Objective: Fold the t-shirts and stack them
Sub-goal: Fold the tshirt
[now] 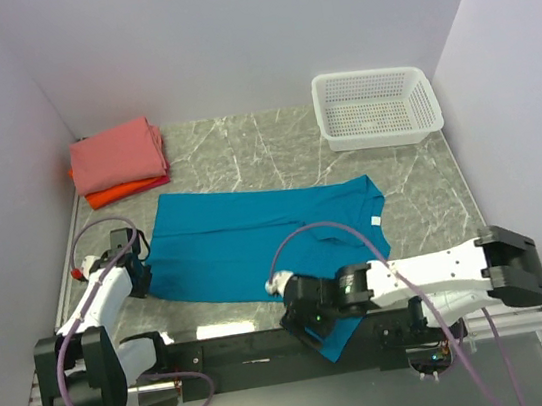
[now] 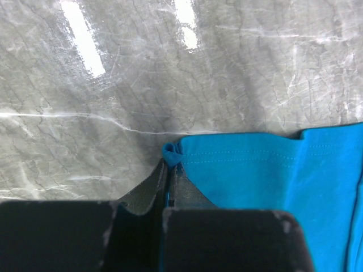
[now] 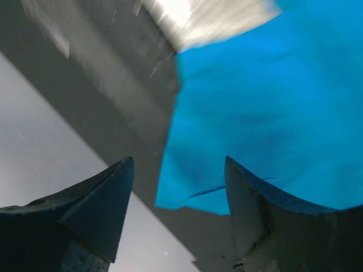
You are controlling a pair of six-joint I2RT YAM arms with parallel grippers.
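The teal-blue t-shirt [image 1: 255, 233] lies spread flat across the marble table, and one corner hangs over the near edge [image 1: 336, 337]. My left gripper [image 1: 142, 272] is shut on the shirt's near left corner; in the left wrist view the gripper [image 2: 170, 165] pinches a small bunch of teal cloth [image 2: 266, 175]. My right gripper [image 1: 299, 326] is open at the hanging corner. In the right wrist view the gripper [image 3: 178, 160] has teal cloth [image 3: 272, 102] lying between and beyond its spread fingers. A salmon-pink folded shirt [image 1: 118, 154] tops a red and orange folded pile [image 1: 128, 192] at the back left.
A white plastic mesh basket [image 1: 377, 107] stands at the back right. Grey walls close in the table on the left, back and right. The black mounting rail [image 1: 242, 353] runs along the near edge between the arm bases.
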